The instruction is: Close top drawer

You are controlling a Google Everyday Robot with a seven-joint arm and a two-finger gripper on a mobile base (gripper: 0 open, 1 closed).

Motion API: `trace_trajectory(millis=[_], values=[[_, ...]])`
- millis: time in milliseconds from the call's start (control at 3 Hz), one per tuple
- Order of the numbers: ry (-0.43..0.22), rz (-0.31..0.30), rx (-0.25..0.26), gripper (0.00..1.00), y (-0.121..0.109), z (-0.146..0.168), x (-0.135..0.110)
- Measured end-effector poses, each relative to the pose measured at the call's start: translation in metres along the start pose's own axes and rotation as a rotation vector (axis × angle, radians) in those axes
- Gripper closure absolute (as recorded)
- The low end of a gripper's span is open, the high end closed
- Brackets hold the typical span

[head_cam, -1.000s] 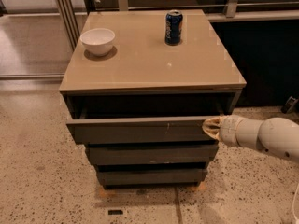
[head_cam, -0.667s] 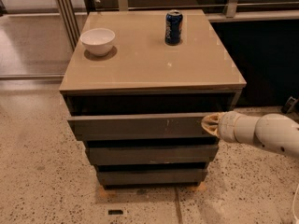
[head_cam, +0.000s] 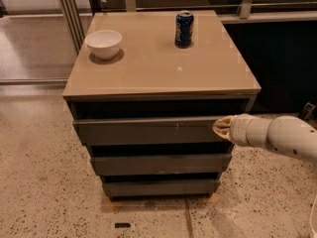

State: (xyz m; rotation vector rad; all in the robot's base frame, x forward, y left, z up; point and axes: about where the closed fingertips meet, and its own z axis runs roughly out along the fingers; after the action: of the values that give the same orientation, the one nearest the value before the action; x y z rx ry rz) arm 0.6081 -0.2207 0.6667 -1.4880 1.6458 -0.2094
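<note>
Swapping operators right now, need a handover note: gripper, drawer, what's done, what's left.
Gripper: at the right end of the top drawer front, apparently touching it; the arm comes in from the right.
Top drawer: pushed shut, with a dark gap showing above its front.
Lower drawers: look shut.
Cabinet top: a bowl at back left and a can at back centre, both away from the arm.
Done: gripper is placed at the drawer front.
Left: back the gripper away; the drawer is already in.
</note>
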Motion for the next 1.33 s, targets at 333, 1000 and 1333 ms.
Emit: trace_trajectory(millis=[333,1000,1333], values=[[-0.01,-0.001,-0.018,1.0,0.001,-0.001,-0.004],[-0.016,0.031,-0.203,1.0,0.021,-0.04,-0.028],[0.001,0.072,-0.311,1.0,0.041,-0.069,-0.04]])
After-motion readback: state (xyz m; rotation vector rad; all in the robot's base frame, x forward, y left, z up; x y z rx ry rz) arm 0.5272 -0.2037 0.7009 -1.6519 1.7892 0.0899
